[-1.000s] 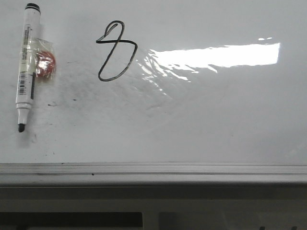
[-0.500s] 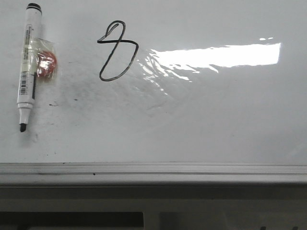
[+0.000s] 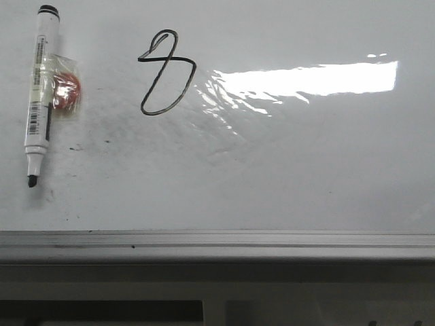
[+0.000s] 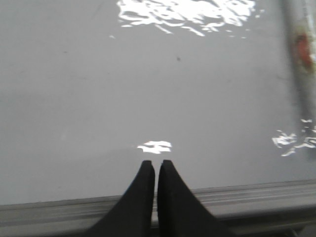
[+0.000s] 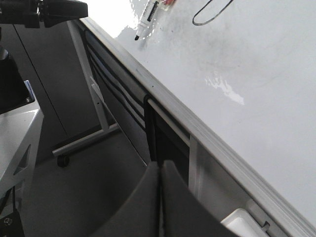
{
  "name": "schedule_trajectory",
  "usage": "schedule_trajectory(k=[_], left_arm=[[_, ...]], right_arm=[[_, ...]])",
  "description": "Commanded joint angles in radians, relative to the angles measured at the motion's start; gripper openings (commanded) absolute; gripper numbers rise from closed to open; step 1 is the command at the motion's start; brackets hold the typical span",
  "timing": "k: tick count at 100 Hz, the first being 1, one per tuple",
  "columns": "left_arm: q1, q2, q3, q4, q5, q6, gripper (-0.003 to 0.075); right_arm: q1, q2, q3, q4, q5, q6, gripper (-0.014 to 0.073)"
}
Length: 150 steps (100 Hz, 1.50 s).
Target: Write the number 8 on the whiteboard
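Observation:
The number 8 [image 3: 165, 73] stands in thin black line on the whiteboard [image 3: 285, 170], upper left of centre in the front view; part of its lower loop shows in the right wrist view [image 5: 212, 14]. A white marker [image 3: 39, 92] with its tip bare lies at the far left, a red tag [image 3: 66, 92] taped to it; it also shows in the right wrist view [image 5: 147, 19]. My left gripper [image 4: 156, 163] is shut and empty over the board near its rail. My right gripper [image 5: 160, 165] is shut and empty, off the board's edge. Neither gripper shows in the front view.
The grey metal edge rail [image 3: 217, 246] runs along the board's near side. A wrinkled shiny patch [image 3: 272, 85] lies right of the 8. Black ink specks [image 3: 105, 141] dot the board near the marker. A stand with a caster wheel [image 5: 61, 160] is below the board's edge.
The front view shifted very slightly between one second ago and half a second ago; since then nothing has moved. Marker and 8 stay in place.

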Motion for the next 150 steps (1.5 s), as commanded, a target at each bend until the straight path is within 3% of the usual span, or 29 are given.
schedule_trajectory(k=[1, 34, 65, 150], left_arm=[[0.056, -0.03, -0.017, -0.015, -0.094, -0.001, -0.002], [0.166, -0.03, 0.057, 0.013, -0.172, 0.0, -0.002], [0.165, -0.03, 0.056, 0.098, -0.037, 0.016, -0.002], [0.165, -0.028, 0.056, 0.098, -0.041, 0.016, -0.002]], right_arm=[[-0.005, 0.009, -0.025, -0.003, -0.073, -0.006, -0.0071], [-0.005, 0.009, -0.025, -0.003, -0.073, -0.006, -0.0071], [-0.005, 0.009, -0.025, -0.003, -0.073, -0.006, -0.0071], [-0.041, 0.009, -0.025, -0.003, -0.073, -0.006, -0.0071]])
